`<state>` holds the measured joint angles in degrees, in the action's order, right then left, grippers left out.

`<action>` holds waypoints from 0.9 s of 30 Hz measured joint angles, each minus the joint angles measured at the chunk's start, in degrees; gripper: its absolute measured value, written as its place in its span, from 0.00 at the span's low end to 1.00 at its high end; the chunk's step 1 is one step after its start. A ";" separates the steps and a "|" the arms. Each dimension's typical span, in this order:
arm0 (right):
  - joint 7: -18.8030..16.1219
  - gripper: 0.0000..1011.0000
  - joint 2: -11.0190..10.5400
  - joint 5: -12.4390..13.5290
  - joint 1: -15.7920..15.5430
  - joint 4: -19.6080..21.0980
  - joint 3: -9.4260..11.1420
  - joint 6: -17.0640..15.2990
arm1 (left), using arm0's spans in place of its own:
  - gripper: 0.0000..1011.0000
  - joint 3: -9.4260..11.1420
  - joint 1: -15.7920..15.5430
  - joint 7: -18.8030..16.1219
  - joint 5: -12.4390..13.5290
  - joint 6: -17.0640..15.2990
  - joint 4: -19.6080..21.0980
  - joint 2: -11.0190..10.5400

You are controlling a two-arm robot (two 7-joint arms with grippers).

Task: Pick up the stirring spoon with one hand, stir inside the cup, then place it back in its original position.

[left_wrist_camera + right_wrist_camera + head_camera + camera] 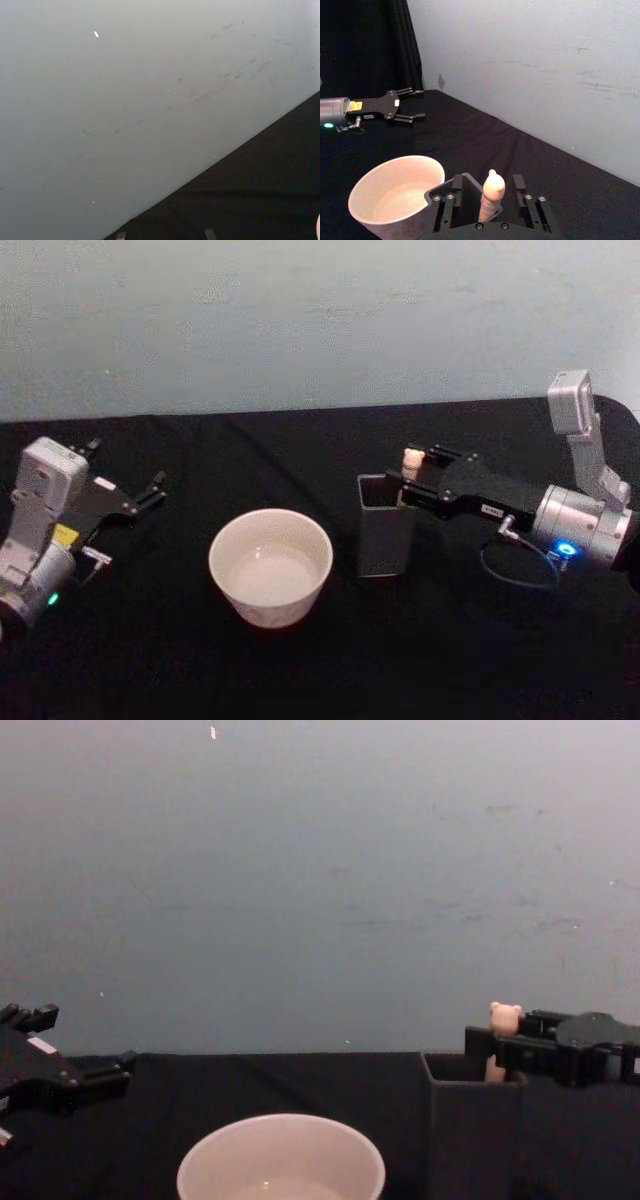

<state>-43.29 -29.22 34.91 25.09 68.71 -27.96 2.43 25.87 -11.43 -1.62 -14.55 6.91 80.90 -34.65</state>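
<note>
Step in hand: the pick-up, grasp not yet made. The right gripper (420,475) reaches in from the right and sits at the top of the dark square holder (385,535). Its fingers are apart, one on each side of the spoon (411,457). The right wrist view shows a gap between each finger and the handle, so nothing is gripped.

The spoon stands upright in the holder, with the bear head poking above the rim. Its bowl is hidden down inside. The cup (268,612) sits on the black table (300,680) just left of the holder, close but not touching. Its mouth is open and unobstructed. I cannot tell whether there is liquid in it.

The left gripper (419,104) is parked at the far left, well apart from the cup. Its fingers are spread wide and hold nothing.

Next move, as I judge it:
- Close the right fingers on the handle just below the bear head.
- Lift straight up until the bowl clears the holder rim.
- Carry it left over the cup and lower it in.

Risks: the handle is slim, so an off-centre pinch could tilt it or drag the holder. The cup is close, so the sideways carry should wait until the spoon is fully clear of the holder.
</note>
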 joint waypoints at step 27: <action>-0.58 0.21 -0.09 0.52 -0.19 0.11 0.04 0.17 | 0.99 0.00 0.00 0.00 0.00 0.00 0.00 0.00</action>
<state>-43.87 -29.31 35.43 24.90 68.82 -27.92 2.61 25.86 -11.43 -1.62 -14.55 6.91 80.90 -34.65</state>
